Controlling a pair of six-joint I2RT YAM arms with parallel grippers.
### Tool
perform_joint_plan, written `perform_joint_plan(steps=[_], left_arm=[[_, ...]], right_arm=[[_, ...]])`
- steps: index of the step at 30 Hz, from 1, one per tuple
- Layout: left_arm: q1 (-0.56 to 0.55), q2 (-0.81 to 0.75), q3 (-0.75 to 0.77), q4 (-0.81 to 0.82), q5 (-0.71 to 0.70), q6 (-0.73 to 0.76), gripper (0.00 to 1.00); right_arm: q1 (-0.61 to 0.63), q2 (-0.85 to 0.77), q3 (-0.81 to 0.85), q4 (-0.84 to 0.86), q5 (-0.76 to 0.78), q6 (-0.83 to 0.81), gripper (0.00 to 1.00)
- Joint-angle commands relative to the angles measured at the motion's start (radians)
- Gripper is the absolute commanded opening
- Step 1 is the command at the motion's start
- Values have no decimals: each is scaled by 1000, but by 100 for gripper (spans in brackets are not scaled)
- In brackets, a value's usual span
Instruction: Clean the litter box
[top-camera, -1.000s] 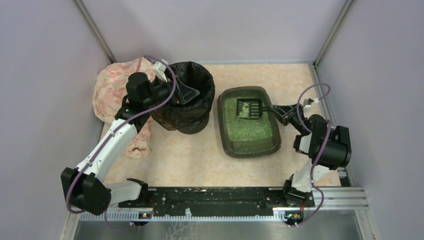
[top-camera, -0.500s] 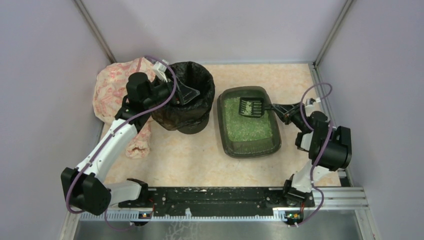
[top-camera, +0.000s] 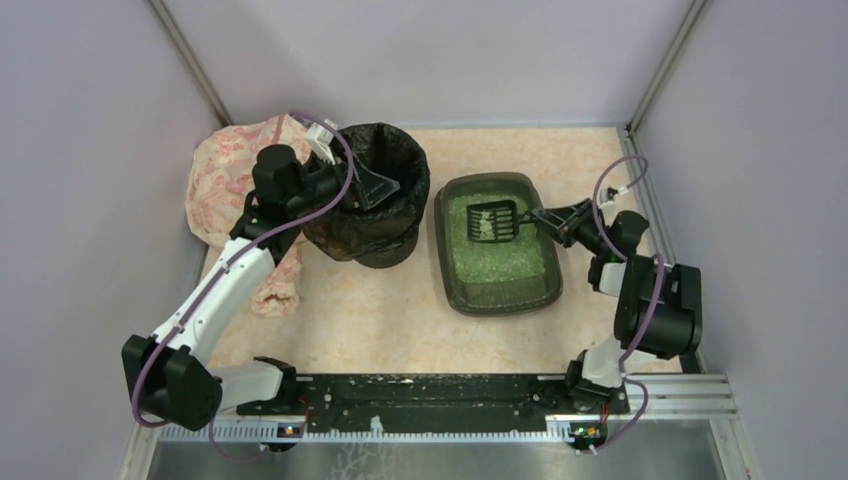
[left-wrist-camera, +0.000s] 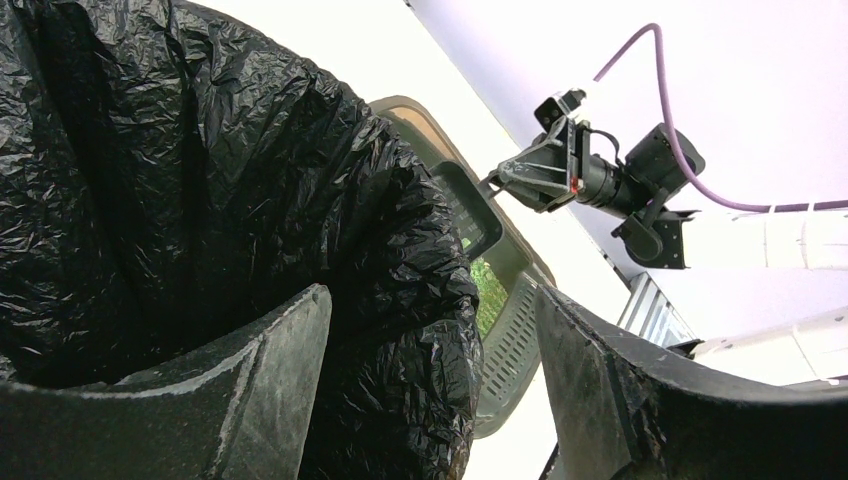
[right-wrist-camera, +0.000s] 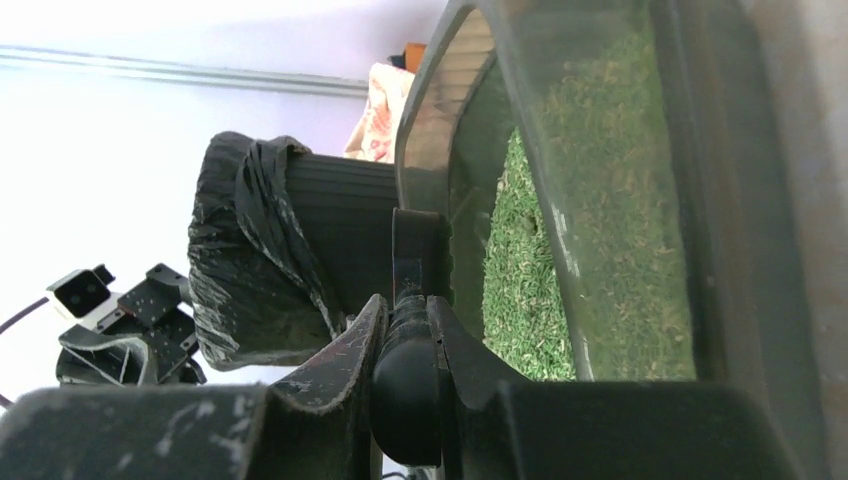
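Left gripper (left-wrist-camera: 432, 295) spread wide astride the crinkled black bag rim of the round bin (top-camera: 360, 235). Litter box (top-camera: 500, 303), a tray of green granules, sits just right of the bin. The wrist and top views show the right gripper (right-wrist-camera: 405, 305) clamping the slotted scoop (top-camera: 492, 221) by its handle.

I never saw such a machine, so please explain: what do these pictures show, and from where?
Two white robot arms, the left arm and right arm, stand on a beige table. One picture looks down from above; two come from wrist cameras. On it: a round bin lined with a black bag, a shallow dark grey-green plastic litter box of green granules, a pink patterned cloth. The right fingers clamp the handle of a black slotted scoop over the litter. The left fingers stand open at the bin's rim.
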Motion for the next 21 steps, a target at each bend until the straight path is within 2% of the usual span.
perform_joint_plan(steps=[1,7,14,21], left_arm=[[-3,-14,0,30,14,16,81],[-2,-12,1,28,19,1,82],[-3,-14,1,30,22,-5,82],[-3,-14,1,33,32,-14,82]], right_arm=[[-52,-89,14,-7,10,-27,0],[-27,-159,39,53,-2,87,0],[53,-291,182,-162,49,47,0],[147,-277,355,-175,83,108,0]])
